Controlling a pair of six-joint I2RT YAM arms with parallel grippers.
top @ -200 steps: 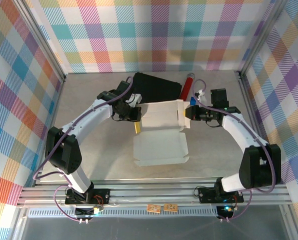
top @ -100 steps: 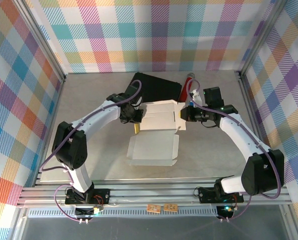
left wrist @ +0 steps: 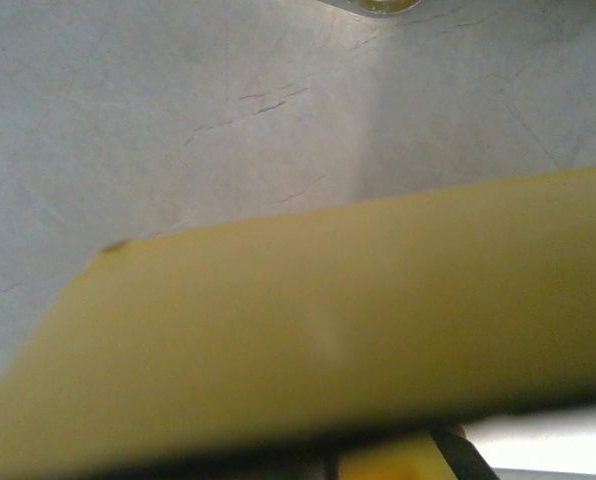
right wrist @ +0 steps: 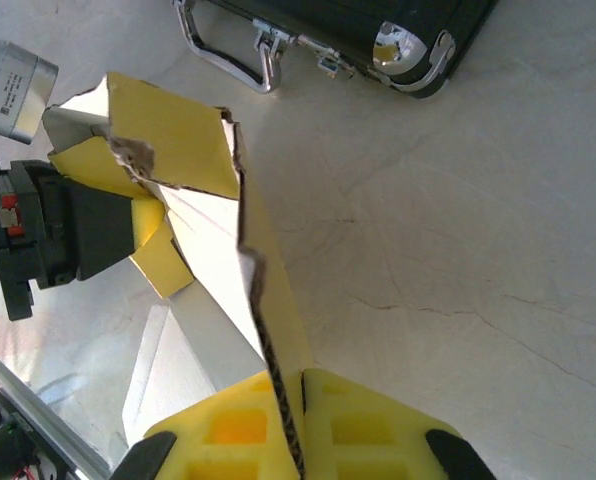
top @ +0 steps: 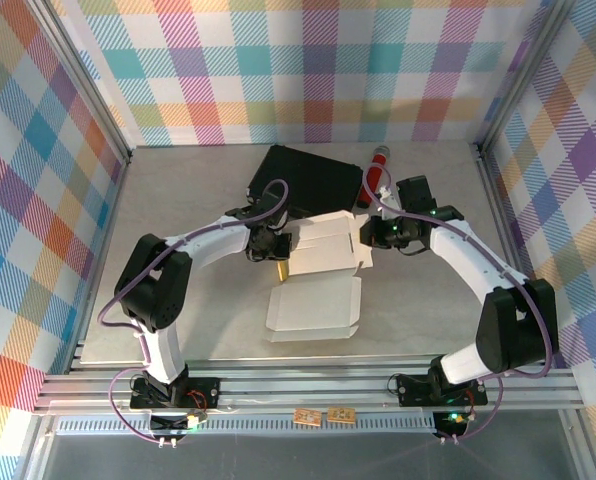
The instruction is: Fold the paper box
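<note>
Now both arms are pulling in closer than a moment back, and the paper box (top: 323, 258) is sitting mid-table just in front of the black case (top: 308, 175), its rear panel tilting up. The left gripper (top: 275, 247) and right gripper (top: 371, 235) are pinching tight on its opposite side edges, so the fold seems to be progressing.

Paper box (top: 316, 300) before black case (top: 308, 178)

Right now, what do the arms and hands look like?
Left arm and right arm: white links, black joints, looping purple cables. Left hand and right hand: black bodies, yellow fingers. Green light on the right wrist.
</note>
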